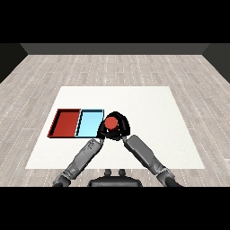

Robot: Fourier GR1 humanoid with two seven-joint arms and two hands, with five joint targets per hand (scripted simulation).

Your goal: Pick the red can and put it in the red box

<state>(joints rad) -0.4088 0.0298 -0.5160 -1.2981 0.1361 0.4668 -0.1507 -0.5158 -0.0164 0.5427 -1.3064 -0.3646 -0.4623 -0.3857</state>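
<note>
Both hands apparently curl round the red can (111,123), right hand (122,129) and left hand (103,130).

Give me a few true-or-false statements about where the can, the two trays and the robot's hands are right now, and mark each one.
1. The red can lies inside the red tray. False: it is to the right of both trays, in the black right hand.
2. The red tray is left of the light blue tray. True.
3. The right hand curls round the can. True.
4. The left hand rests in the light blue tray. False: it is just right of that tray, close beside the can.
5. Both trays hold cans. False: neither holds anything.
</note>
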